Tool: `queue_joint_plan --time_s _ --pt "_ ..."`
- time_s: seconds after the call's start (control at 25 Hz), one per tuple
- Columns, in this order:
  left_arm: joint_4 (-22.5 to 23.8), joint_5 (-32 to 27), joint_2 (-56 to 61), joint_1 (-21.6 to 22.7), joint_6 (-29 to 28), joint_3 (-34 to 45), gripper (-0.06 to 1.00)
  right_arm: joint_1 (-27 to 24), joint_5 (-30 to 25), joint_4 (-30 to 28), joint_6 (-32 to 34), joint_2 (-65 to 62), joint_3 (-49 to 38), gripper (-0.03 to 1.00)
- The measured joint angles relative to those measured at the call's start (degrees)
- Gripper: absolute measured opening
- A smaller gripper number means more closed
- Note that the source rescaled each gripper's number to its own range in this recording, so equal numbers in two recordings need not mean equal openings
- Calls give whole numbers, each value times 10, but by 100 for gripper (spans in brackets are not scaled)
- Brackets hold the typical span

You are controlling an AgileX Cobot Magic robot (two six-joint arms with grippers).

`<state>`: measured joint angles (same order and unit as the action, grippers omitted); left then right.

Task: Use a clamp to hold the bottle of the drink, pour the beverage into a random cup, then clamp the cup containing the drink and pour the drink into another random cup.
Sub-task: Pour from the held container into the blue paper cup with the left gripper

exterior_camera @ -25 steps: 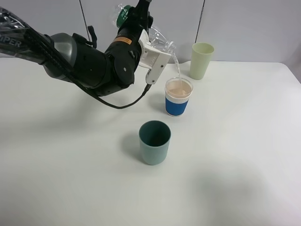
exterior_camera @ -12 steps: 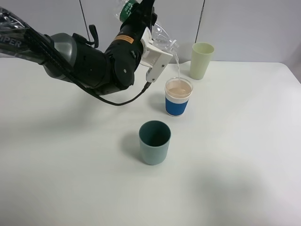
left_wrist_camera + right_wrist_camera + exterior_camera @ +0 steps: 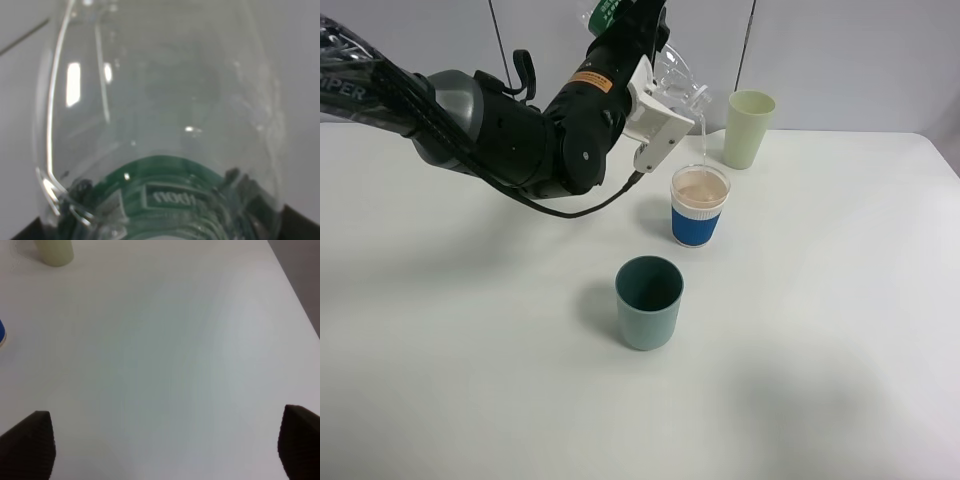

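The bottle of the drink (image 3: 672, 72) is clear with a green label band and hangs tipped, neck down, above the blue-sleeved white cup (image 3: 700, 206). My left gripper (image 3: 655, 98) is shut on the bottle. A thin stream of the beverage (image 3: 703, 140) falls into this cup, whose peach inside holds liquid. In the left wrist view the bottle (image 3: 160, 100) fills the picture. The plain teal cup (image 3: 649, 302) stands nearer the front. My right gripper (image 3: 165, 445) is open over bare table and holds nothing; the high view does not show it.
A taller pale green cup (image 3: 749, 128) stands behind and to the right of the blue-sleeved cup; its base (image 3: 54, 251) shows in the right wrist view. The left arm (image 3: 500, 130) reaches in over the white table (image 3: 820, 350) from the back left.
The left gripper has tipped the bottle further, its base rising and swinging right. The stream into the blue-sleeved cup has thinned. The cups have not moved.
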<state>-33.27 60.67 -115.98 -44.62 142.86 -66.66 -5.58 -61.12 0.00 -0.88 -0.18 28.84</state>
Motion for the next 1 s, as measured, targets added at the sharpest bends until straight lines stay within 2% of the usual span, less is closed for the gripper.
queue_joint_plan --time_s 0.16,0.52,0.72,0.88,1.0 --pt "26 4 0 0 -2 0 2 0 0 0 0 0 0 70" --pt "47 8 0 0 -10 0 2 0 0 0 0 0 0 70" --pt "26 -7 0 3 -65 -1 2 0 0 0 0 0 0 70" --pt "5 -58 5 26 -107 -1 2 0 0 0 0 0 0 70" --pt "-12 -110 24 51 -172 -1 2 0 0 0 0 0 0 70"
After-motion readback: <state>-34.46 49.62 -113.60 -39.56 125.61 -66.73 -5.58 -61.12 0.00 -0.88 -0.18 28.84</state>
